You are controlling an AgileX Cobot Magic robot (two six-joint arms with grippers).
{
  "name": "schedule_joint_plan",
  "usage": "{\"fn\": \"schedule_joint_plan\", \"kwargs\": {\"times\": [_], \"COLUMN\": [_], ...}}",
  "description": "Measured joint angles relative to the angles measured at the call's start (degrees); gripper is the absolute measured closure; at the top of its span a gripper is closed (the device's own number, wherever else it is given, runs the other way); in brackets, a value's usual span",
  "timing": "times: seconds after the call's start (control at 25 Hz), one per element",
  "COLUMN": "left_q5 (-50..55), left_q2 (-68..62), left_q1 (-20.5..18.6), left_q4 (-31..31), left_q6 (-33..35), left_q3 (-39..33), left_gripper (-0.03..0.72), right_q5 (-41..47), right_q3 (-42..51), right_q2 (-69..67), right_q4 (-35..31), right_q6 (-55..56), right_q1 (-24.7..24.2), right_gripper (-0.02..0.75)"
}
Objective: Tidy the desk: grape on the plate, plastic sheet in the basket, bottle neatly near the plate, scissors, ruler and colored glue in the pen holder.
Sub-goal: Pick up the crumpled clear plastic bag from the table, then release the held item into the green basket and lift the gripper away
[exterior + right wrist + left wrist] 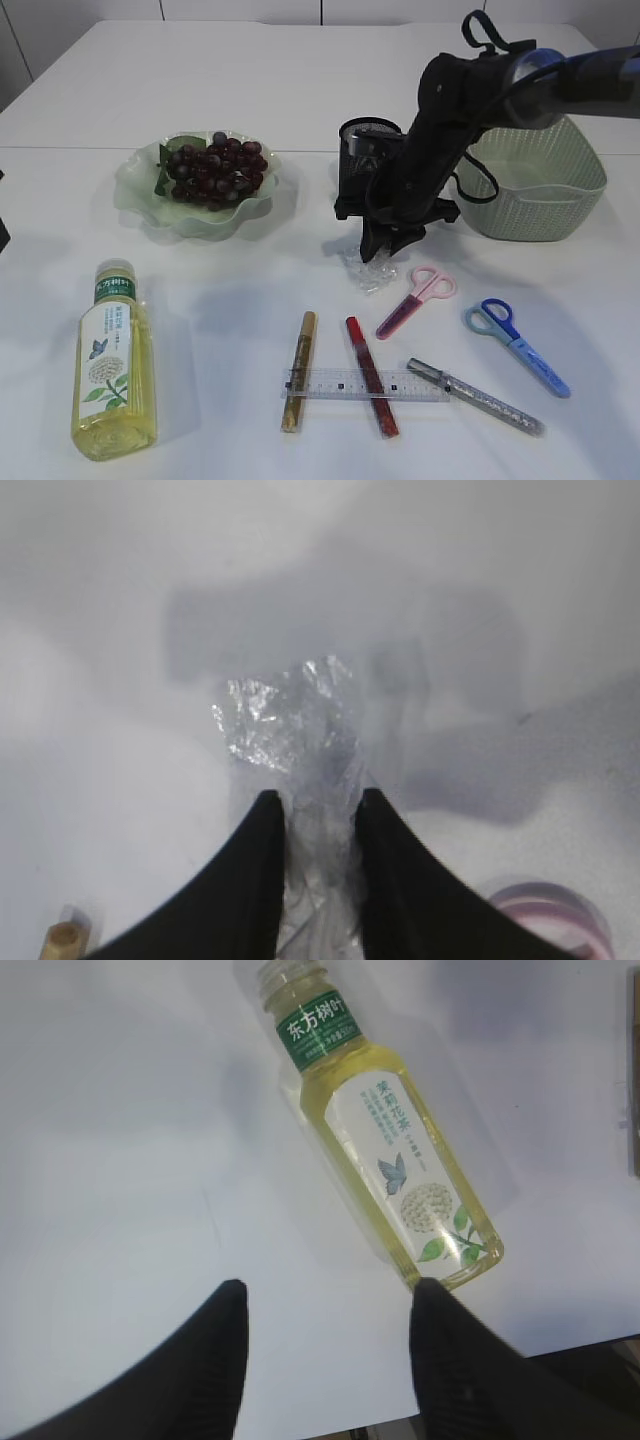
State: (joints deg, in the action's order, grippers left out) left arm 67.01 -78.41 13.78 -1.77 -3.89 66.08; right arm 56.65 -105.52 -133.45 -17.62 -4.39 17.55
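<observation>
My right gripper (378, 250) (315, 798) is down at the table, shut on the crumpled clear plastic sheet (365, 272) (290, 725), which bunches between its fingers. The grapes (215, 170) lie on the green plate (140, 195). The bottle (113, 360) (385, 1130) lies on its side at the front left. My left gripper (330, 1288) is open and empty above the table beside the bottle's base. Pink scissors (420, 297), blue scissors (515, 345), a clear ruler (365, 384) and gold (298, 370), red (371, 378) and silver (475, 397) glue sticks lie at the front.
The black mesh pen holder (365, 150) stands behind my right arm. The green basket (545, 190) stands at the back right. The ruler lies across the gold and red glue sticks. The pink scissors' handle (555, 905) is close to my right gripper.
</observation>
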Motion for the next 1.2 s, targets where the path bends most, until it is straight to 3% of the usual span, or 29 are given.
{"fn": "schedule_joint_plan", "kwargs": {"times": [0.32,0.6,0.92,1.2], "left_q5": [0.0,0.0,0.0,0.0], "left_q2": [0.0,0.0,0.0,0.0], "left_q1": [0.0,0.0,0.0,0.0], "left_q4": [0.0,0.0,0.0,0.1], "left_q6": [0.0,0.0,0.0,0.0], "left_q3": [0.0,0.0,0.0,0.0], "left_gripper": [0.309,0.309,0.309,0.309], "right_q5": [1.4,3.4,4.3,4.7], "right_q3": [-1.4,-5.0,-9.1,-9.1], "right_q2": [4.4,10.0,13.4,13.4], "right_q4": [0.4,4.5,4.9,10.2], "right_q6": [0.0,0.0,0.5,1.5], "right_q1": [0.0,-0.7,-10.4,-18.6], "right_gripper": [0.547,0.549,0.549,0.55]}}
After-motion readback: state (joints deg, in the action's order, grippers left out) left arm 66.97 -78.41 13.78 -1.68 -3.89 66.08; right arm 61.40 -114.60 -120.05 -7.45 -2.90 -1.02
